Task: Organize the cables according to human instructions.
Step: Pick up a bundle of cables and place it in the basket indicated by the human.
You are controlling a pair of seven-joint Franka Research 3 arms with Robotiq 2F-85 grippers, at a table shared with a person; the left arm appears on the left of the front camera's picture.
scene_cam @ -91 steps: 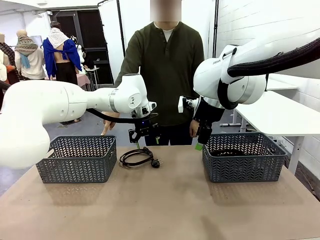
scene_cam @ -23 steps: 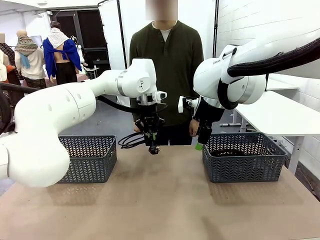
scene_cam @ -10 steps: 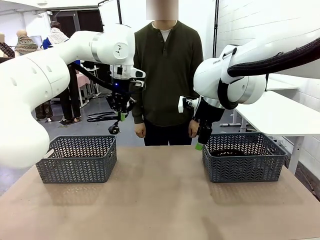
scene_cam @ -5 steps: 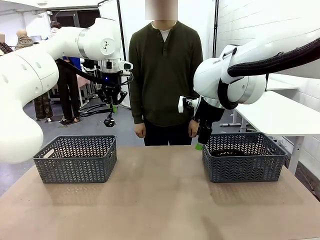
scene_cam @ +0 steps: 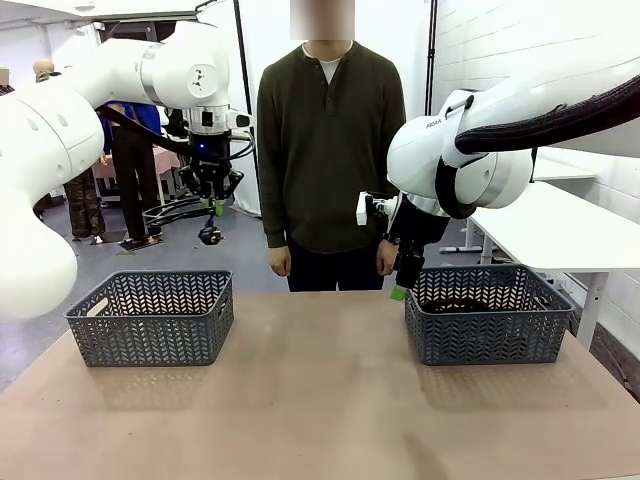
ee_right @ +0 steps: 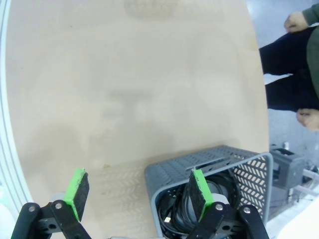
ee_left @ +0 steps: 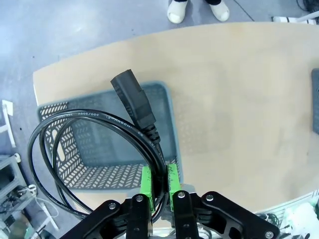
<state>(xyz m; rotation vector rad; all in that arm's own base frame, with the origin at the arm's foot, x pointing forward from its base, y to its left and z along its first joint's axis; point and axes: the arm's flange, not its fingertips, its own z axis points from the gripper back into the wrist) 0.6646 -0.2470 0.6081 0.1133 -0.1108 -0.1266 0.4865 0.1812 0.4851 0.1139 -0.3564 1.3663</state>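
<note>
Black cord hangs from the left gripper (scene_cam: 212, 205), whose green pads (ee_left: 145, 180) are pressed together on a few strands of one coiled cable (ee_left: 94, 149). In the front view the coil (scene_cam: 180, 212) is held high in the air, above the far edge of the left basket (scene_cam: 152, 318), which sits near the table's (scene_cam: 320, 400) left edge. The left wrist view looks straight down past the loops and one moulded plug (ee_left: 135, 107) into that same basket (ee_left: 114, 144), so the coil is roughly over it.

The right gripper (ee_right: 137, 191) hovers with its jaws spread wide and nothing between them, over the near left corner of the right basket (scene_cam: 488, 315). Other cables (ee_right: 192, 206) already lie in that basket. The person (scene_cam: 330, 150) stands at the table's far edge, hands (scene_cam: 279, 262) down at their sides.

The cable looks light and limp. Its loops are bound by nothing I can see, so they will likely sag and spread once released. The plugs at the two ends are the only stiff, heavier parts and would swing on their short tails. A pinch across several strands at once, as here, seems the safest hold; gripping one strand would probably let the coil unravel. The smooth jacket may slip if the grip loosens.
</note>
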